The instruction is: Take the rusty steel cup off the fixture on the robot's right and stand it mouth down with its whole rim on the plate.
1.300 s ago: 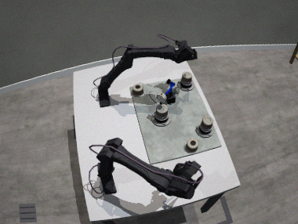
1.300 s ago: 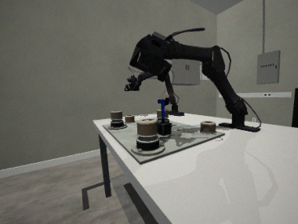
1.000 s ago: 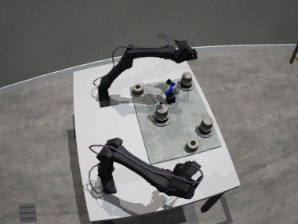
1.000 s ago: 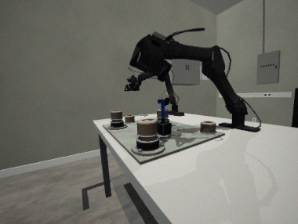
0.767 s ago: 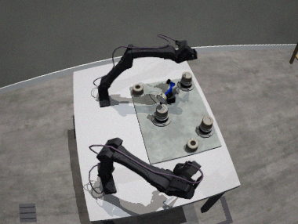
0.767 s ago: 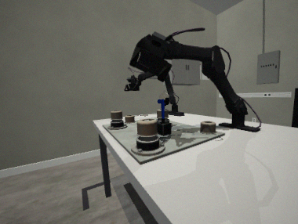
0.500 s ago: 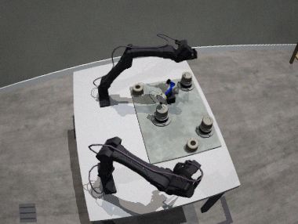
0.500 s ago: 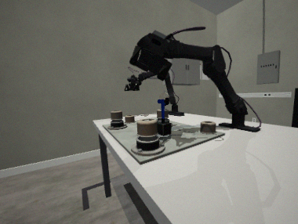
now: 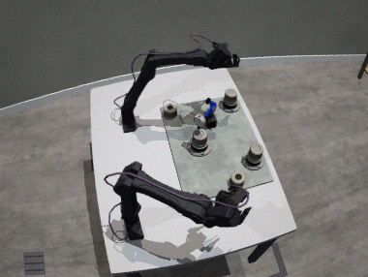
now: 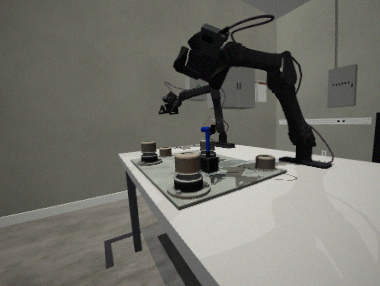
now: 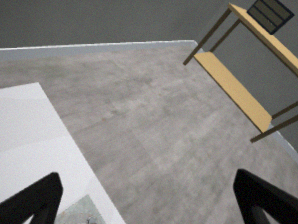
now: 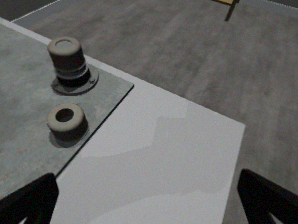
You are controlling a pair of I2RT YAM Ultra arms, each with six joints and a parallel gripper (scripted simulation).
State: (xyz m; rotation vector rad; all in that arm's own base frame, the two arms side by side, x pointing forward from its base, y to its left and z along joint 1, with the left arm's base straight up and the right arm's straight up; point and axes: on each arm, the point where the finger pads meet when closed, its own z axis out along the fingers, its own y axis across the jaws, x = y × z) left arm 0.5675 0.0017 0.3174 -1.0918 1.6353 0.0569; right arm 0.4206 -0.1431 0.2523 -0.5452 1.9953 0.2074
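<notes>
Top view: nothing done yet, by my reading. The rusty steel cup (image 9: 256, 149) (image 10: 148, 146) (image 12: 67, 54) sits on its fixture (image 9: 247, 164) (image 10: 143, 161) (image 12: 75, 90); lifting and mouth-down placement on the plate (image 9: 223, 160) (image 10: 227, 186) (image 11: 80, 210) (image 12: 20, 100) remain. My right pincer (image 9: 245, 217) (image 10: 168, 111) (image 12: 148, 179) and left pincer (image 9: 236, 60) (image 10: 183, 64) (image 11: 148, 179) both stand apart.

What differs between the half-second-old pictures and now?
Both the left gripper and right gripper have moved slightly, apparently upward; the left's rise is plainest in the exterior view. Neither has taken hold of anything. The cup on the right-hand fixture stayed put.
</notes>
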